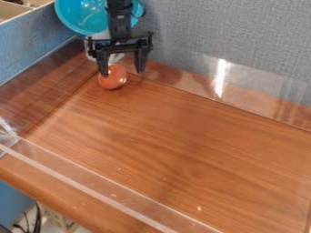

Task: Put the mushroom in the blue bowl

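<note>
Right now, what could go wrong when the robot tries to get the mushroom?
The end effector is open, and one finger is right by the mushroom, so it might bump the mushroom instead of grabbing it. The mushroom's cap looks round and smooth, so it could slip out or roll across the table. The bowl is right behind the arm, so the arm might knock it.

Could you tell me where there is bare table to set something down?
The table's middle and right are bare, up to the grey back wall. The back-left corner is crowded by gripper, mushroom and bowl.
</note>
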{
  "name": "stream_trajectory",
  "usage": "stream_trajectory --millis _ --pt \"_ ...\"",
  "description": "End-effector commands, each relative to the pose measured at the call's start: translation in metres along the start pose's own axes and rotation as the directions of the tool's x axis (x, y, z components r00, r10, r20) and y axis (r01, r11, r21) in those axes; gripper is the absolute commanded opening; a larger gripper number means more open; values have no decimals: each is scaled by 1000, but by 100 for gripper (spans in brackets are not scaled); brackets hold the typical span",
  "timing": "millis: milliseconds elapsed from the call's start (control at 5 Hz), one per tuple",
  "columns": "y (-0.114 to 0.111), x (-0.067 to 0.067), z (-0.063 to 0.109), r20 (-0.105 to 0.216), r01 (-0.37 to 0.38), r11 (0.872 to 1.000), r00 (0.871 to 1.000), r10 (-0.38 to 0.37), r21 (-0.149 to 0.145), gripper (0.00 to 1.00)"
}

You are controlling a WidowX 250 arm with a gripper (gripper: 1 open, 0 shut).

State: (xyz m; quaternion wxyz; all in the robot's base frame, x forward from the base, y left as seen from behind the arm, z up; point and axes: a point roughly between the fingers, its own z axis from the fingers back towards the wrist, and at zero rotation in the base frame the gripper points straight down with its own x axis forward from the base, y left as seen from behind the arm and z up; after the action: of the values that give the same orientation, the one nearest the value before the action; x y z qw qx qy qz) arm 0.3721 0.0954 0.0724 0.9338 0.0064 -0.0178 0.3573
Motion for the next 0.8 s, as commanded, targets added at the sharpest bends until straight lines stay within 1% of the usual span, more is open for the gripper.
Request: stream_trajectory --millis 0,400,600 --pt "-3 2 13 39 -7 1000 999 8 -10 100" --pt "-3 1 7 26 -28 1000 999 28 5 100" --pt "-4 0 4 21 -35 999 999 35 7 100"
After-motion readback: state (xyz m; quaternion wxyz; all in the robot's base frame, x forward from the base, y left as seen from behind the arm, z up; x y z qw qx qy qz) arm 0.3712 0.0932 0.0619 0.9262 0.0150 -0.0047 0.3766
